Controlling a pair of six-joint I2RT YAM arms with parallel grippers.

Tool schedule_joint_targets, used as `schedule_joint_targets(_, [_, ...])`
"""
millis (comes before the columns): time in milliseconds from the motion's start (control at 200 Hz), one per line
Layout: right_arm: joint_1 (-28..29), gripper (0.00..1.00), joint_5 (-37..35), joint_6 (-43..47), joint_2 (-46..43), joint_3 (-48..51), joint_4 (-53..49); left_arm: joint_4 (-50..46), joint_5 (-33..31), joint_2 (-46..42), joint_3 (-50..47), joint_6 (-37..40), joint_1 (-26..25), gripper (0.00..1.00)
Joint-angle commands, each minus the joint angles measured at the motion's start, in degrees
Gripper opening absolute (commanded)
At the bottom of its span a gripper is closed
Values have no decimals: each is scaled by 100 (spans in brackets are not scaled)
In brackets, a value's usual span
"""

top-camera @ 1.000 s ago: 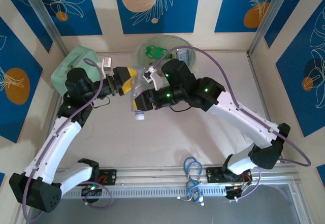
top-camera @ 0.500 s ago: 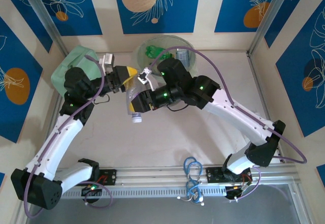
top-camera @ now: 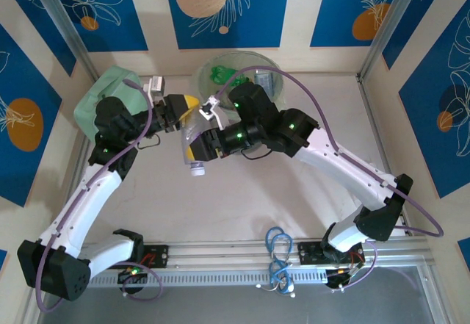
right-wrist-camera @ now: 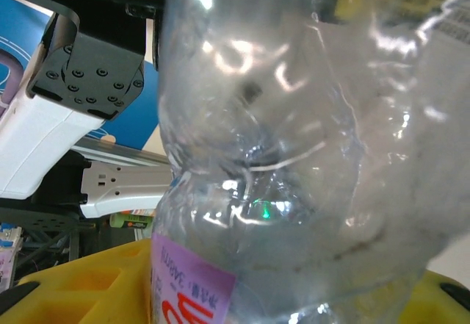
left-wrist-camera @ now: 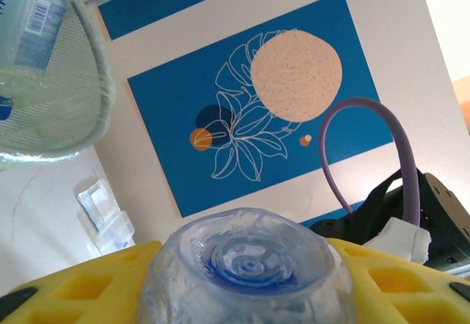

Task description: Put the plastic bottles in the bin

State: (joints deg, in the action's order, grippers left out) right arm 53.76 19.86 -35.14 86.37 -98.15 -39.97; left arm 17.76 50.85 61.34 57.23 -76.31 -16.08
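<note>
Clear crinkled plastic bottle (top-camera: 192,142) gripped by both arms | base pinched between left gripper (top-camera: 186,117) yellow fingers (left-wrist-camera: 66,291) | body clamped in right gripper (top-camera: 200,150) | just before round translucent pale-green bin (top-camera: 273,65)

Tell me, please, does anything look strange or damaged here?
One clear bottle is held by both arms at once: the left end effector on its base, the right end effector on its body. Its wall looks crumpled.

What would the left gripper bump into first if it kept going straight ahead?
The clear bottle: its base already sits between the left gripper's yellow fingers. Past it, likely the right gripper holding that bottle.
</note>
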Motion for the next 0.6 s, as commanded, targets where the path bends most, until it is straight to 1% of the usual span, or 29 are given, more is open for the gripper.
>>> schedule_joint_targets(0, [-29,54,105,-89,-171,44,116,79,-439,-70,-88,-27,56,53])
schedule_joint_targets(40, [-29,60,9,-99,-194,35,98,79,-587,-93,-127,-62,68,52])
schedule_joint_targets(80, [-37,78,-167,-135,-244,54,70,58,-806,-141,-183,-113,94,51])
schedule_joint_targets(100, [-48,84,-251,-165,-278,64,68,33,-977,-190,-210,-136,112,51])
schedule_joint_targets(120, [-63,88,-324,-201,-314,79,80,26,-1148,-242,-248,-167,129,51])
schedule_joint_targets(155, [-106,93,-368,-278,-387,133,140,34,-1457,-358,-311,-214,149,51])
schedule_joint_targets(255, [-231,97,-357,-717,-676,463,591,134,-2414,-672,-441,-370,244,54])
schedule_joint_targets(330, [-311,98,-377,-1177,-872,815,1037,432,-3192,-882,-615,-749,293,57])
schedule_joint_targets(385, [-356,98,-380,-1520,-1011,1107,1412,752,-3624,-948,-740,-1007,300,59])
schedule_joint_targets(480, [-382,95,-318,-2076,-1205,1626,2201,1218,-3958,-883,-800,-1271,303,59])
schedule_joint_targets(530, [-386,92,-301,-2311,-1259,1817,2556,1414,-4070,-847,-818,-1347,297,59])
schedule_joint_targets(590, [-390,86,-294,-2526,-1298,2018,2936,1555,-4208,-843,-860,-1430,299,59])
